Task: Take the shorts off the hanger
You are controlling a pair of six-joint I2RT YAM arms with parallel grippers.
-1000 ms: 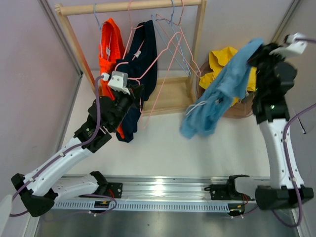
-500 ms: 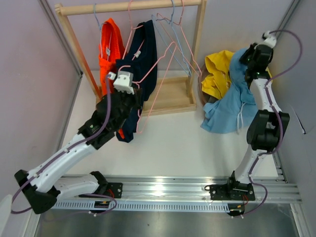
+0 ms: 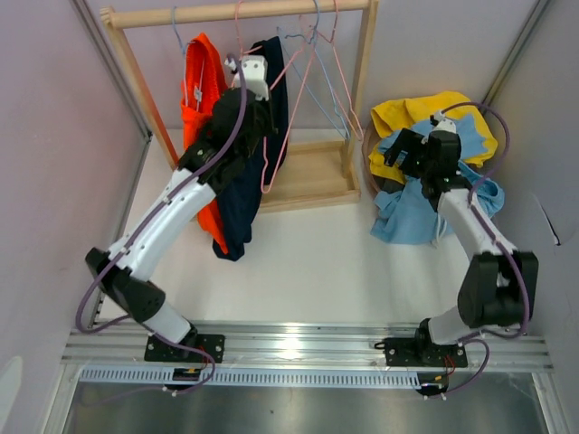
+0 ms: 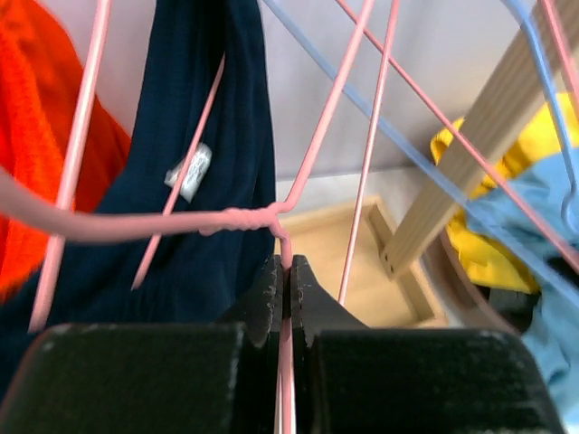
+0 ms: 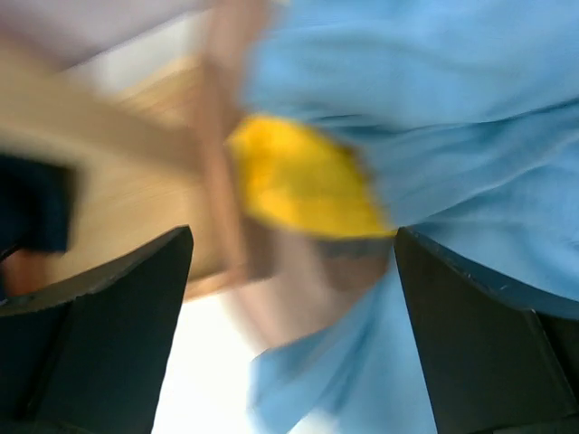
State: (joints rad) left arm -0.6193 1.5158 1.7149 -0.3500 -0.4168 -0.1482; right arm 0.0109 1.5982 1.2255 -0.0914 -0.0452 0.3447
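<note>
Over at three o'clock, the blue shorts [image 3: 412, 212] lie heaped beside a yellow garment [image 3: 425, 108], right gripper [image 3: 404, 154] gaping empty above, while at twelve the left gripper [image 4: 288, 271] pinches the bare-looking pink hanger [image 4: 181, 221], so removal seems done.

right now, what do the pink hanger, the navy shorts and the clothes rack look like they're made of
The thin pink hanger looks like metal wire with a smooth pink coating: slim, twisted on itself just above the shut left pincer. The navy blue shorts are matte, finely ribbed cloth with a sewn-in label. The pale clothes rack seems bare light wood, tan and unpainted.
</note>
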